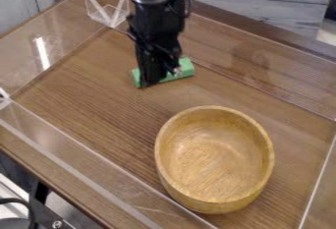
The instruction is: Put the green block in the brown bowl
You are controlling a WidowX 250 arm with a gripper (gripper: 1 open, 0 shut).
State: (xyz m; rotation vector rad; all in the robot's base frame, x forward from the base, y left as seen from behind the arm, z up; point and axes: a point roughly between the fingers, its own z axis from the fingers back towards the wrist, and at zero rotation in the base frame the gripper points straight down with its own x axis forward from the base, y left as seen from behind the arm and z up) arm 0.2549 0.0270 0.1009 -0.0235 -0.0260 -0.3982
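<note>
The black robot gripper [155, 78] points down at upper centre, fingers open, in front of the small bright green rectangular block [186, 67]. Whether it grips the block is unclear. The large round light-brown wooden bowl [210, 109] stands apart at lower right.

Tally, this view:
- green block [184, 68]: one.
- brown bowl [217, 111]: one.
- robot arm [155, 17]: one, carrying one gripper [155, 79].
- wooden table [79, 105]: one.
- clear plastic stand [108, 12] at the back: one.
- other loose items on the wood: zero counted.
</note>
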